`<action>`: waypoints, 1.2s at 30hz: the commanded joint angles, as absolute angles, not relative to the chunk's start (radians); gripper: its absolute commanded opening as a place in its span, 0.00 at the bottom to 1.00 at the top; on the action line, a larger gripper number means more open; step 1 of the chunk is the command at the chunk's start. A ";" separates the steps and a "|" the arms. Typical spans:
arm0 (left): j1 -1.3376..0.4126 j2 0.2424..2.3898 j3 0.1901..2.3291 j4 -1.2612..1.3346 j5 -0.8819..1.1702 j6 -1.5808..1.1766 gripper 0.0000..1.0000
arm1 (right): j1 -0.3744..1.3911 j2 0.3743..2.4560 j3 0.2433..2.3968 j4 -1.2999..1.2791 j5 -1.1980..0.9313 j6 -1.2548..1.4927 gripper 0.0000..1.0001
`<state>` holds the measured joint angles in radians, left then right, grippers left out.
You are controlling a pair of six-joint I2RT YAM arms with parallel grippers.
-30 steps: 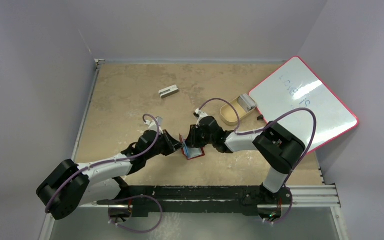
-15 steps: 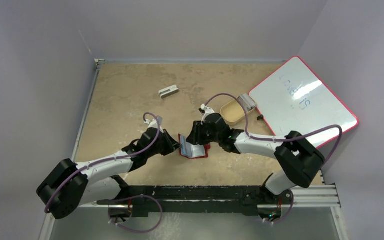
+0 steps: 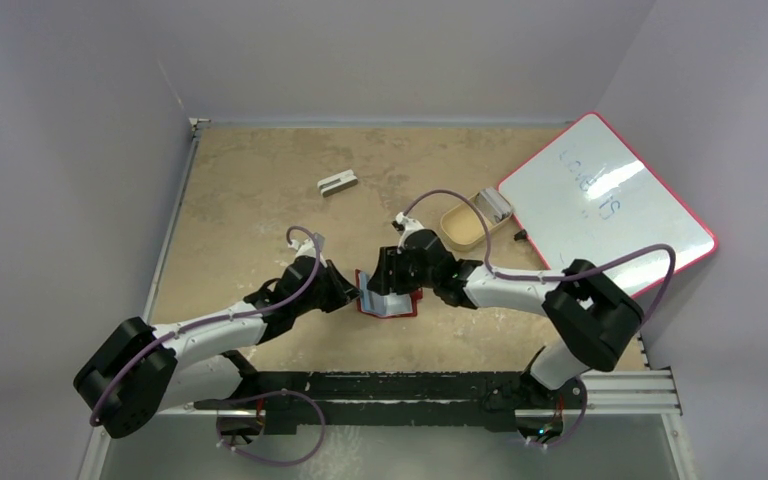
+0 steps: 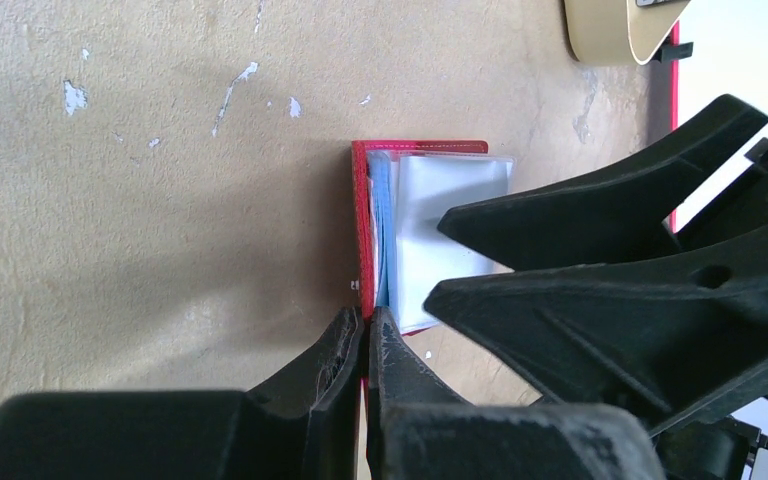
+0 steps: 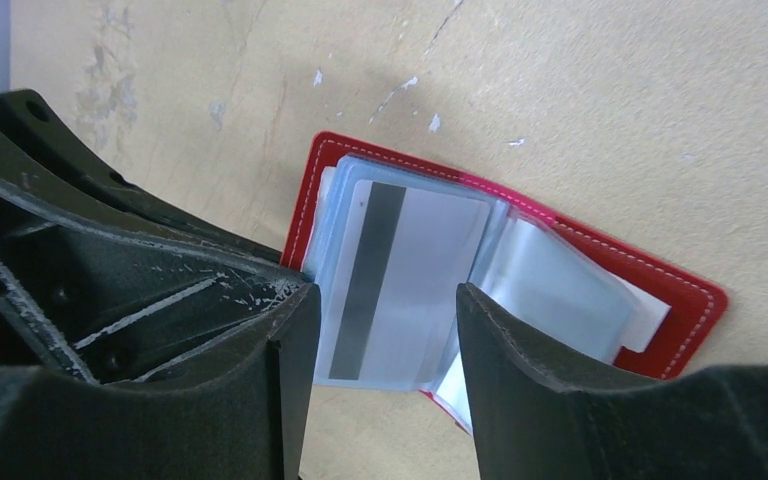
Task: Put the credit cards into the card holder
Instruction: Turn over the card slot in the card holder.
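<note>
The red card holder (image 3: 388,303) lies open on the table at the middle. It shows in the right wrist view (image 5: 660,285) with clear sleeves and a pale card with a dark stripe (image 5: 400,275) in one sleeve. My left gripper (image 4: 365,330) is shut on the holder's raised red cover (image 4: 362,225). My right gripper (image 5: 385,320) is open just above the sleeves, its fingers either side of the striped card, holding nothing. In the top view the grippers meet at the holder, left (image 3: 357,295) and right (image 3: 392,283).
A tan oval tray (image 3: 467,226) stands behind the right arm, with a small item at its far end. A red-edged whiteboard (image 3: 605,205) lies at the right. A small grey-white block (image 3: 337,182) lies far back at the left.
My right arm has risen a little over the holder. Its gripper now sits at the holder's sleeves. The left gripper has kept its hold on the cover.
</note>
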<state>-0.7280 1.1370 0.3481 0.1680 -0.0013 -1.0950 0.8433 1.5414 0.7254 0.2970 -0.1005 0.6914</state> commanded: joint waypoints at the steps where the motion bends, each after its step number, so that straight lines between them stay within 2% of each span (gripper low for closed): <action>1: -0.730 1.127 0.384 0.183 -0.007 -1.073 0.00 | 0.869 1.563 0.781 0.312 -0.109 0.686 0.56; 19: -0.731 1.111 0.384 0.181 -0.006 -1.082 0.00 | 0.897 1.618 0.811 0.246 -0.057 0.683 0.58; 36: -0.731 1.098 0.385 0.161 -0.019 -1.081 0.00 | 0.899 1.581 0.838 0.131 0.066 0.671 0.43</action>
<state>-0.7280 1.1187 0.3481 0.1398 -0.0078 -1.0954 0.8967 1.6218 0.7990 0.1802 0.0002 0.6868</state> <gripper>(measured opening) 0.019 0.441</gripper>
